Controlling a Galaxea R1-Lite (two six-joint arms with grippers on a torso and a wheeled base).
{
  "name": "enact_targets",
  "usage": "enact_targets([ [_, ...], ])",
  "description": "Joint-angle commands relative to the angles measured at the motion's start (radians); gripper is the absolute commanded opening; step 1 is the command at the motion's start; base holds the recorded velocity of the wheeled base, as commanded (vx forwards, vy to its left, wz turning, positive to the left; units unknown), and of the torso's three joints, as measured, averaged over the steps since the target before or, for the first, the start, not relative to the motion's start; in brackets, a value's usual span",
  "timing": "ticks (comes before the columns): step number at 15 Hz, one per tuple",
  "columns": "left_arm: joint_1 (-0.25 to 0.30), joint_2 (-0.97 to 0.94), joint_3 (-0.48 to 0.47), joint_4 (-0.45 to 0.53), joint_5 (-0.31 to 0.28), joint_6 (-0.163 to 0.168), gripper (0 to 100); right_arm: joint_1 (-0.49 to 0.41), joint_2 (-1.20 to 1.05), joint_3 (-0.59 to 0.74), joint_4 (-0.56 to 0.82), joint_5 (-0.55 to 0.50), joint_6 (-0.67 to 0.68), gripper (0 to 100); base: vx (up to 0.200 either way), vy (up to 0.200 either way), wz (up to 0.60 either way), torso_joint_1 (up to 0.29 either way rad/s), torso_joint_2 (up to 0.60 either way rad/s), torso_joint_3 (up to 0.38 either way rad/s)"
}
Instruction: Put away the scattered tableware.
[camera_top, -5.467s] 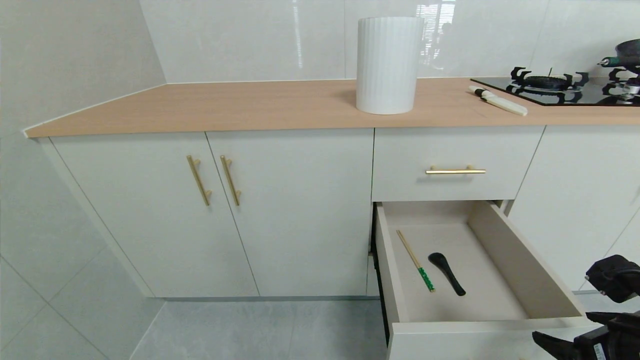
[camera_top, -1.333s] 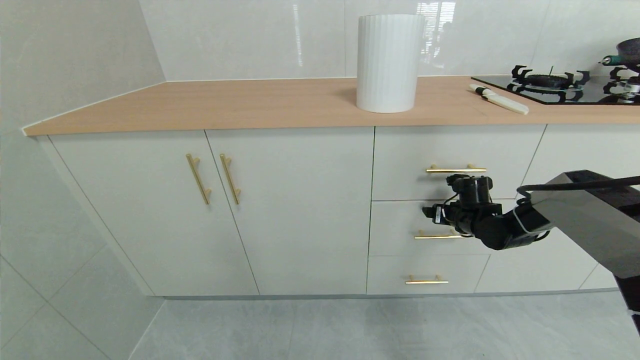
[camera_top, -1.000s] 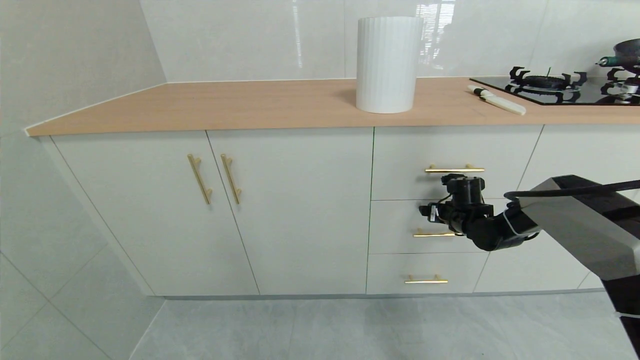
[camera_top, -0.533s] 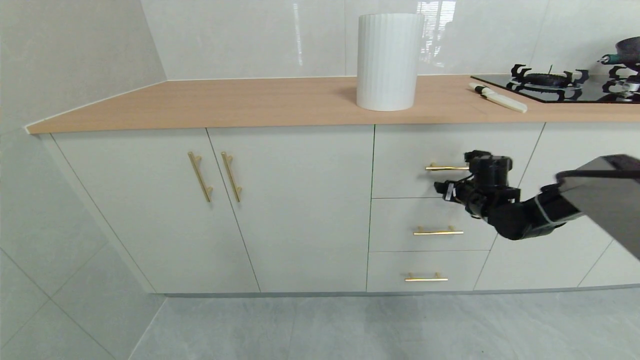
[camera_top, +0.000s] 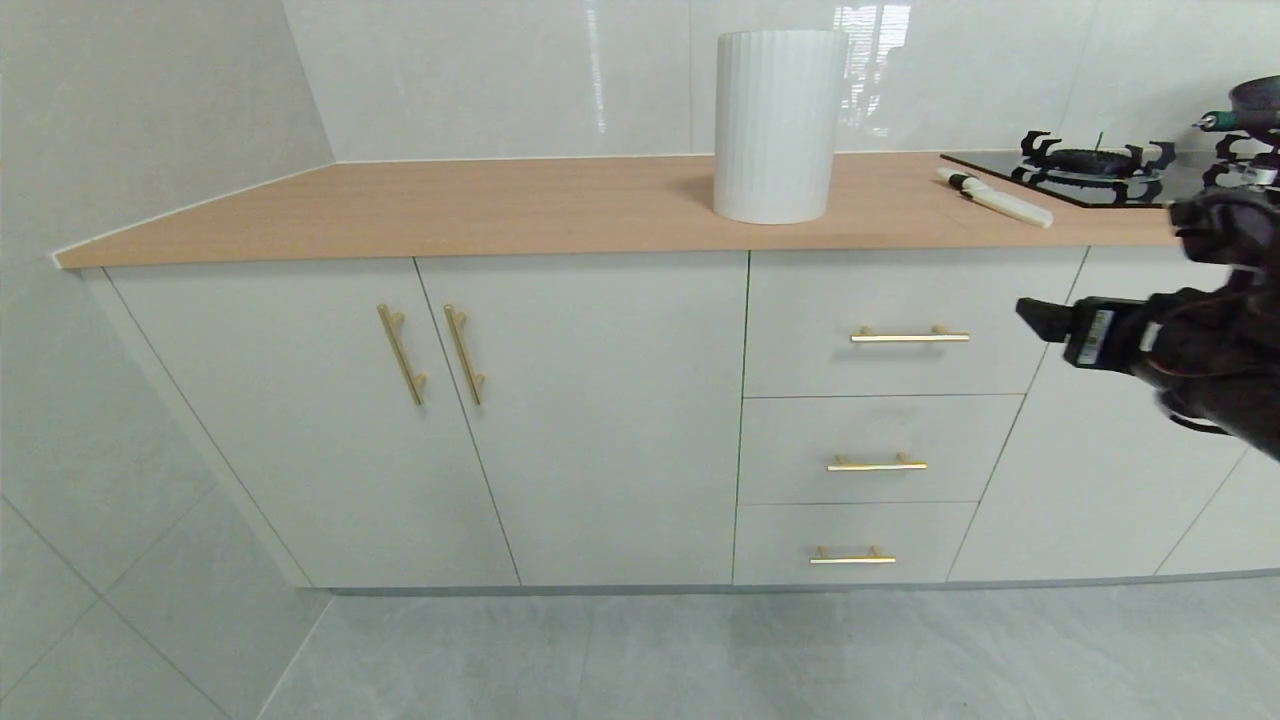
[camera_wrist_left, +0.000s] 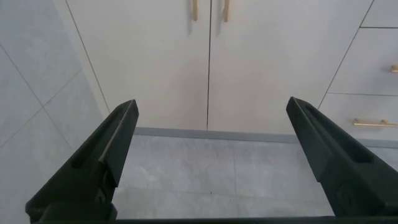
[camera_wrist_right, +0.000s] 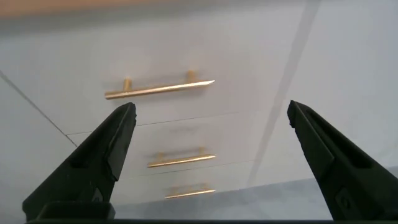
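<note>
A white-handled knife (camera_top: 995, 197) lies on the wooden countertop (camera_top: 500, 205), just left of the gas hob (camera_top: 1110, 175). All three drawers are shut: top handle (camera_top: 909, 337), middle handle (camera_top: 876, 464), bottom handle (camera_top: 852, 557). My right gripper (camera_top: 1060, 320) hangs in the air right of the top drawer, below the counter edge, open and empty. In the right wrist view this gripper (camera_wrist_right: 211, 112) faces the drawer fronts, with the top handle (camera_wrist_right: 160, 89) between its fingers but far off. My left gripper (camera_wrist_left: 211, 109) is open and empty, low, facing the cabinet doors (camera_wrist_left: 208, 56).
A tall white ribbed container (camera_top: 773, 125) stands on the counter above the drawers. A double-door cabinet (camera_top: 430, 400) is left of the drawers. A pan (camera_top: 1255, 105) sits on the hob at the far right. Grey tiled floor (camera_top: 600, 650) lies in front.
The middle drawer, open earlier with chopsticks and a black spoon inside, is now shut. My right gripper left its handle and drew back up and to the right.
</note>
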Motion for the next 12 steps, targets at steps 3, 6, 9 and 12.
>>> enact_targets([
  [3, 0.0, 0.0, 0.0, -0.001, 0.0, 0.0, 100, 0.001, -0.668, 0.374, 0.123, -0.064, -0.268, 100, 0.0, 0.0, 0.0, 0.0, 0.0, 0.0],
  [6, 0.0, 0.0, 0.0, -0.001, 0.0, 0.0, 100, -0.004, -0.935, 0.379, 0.399, -0.196, -0.268, 100, 0.0, 0.0, 0.0, 0.0, 0.0, 0.0],
  [9, 0.0, 0.0, 0.0, -0.001, 0.0, 0.0, 100, -0.085, -1.159, 0.393, 0.589, -0.233, -0.268, 100, 0.0, 0.0, 0.0, 0.0, 0.0, 0.0],
  [12, 0.0, 0.0, 0.0, -0.001, 0.0, 0.0, 100, -0.127, -1.399, 0.509, 0.694, -0.136, -0.265, 100, 0.0, 0.0, 0.0, 0.0, 0.0, 0.0],
])
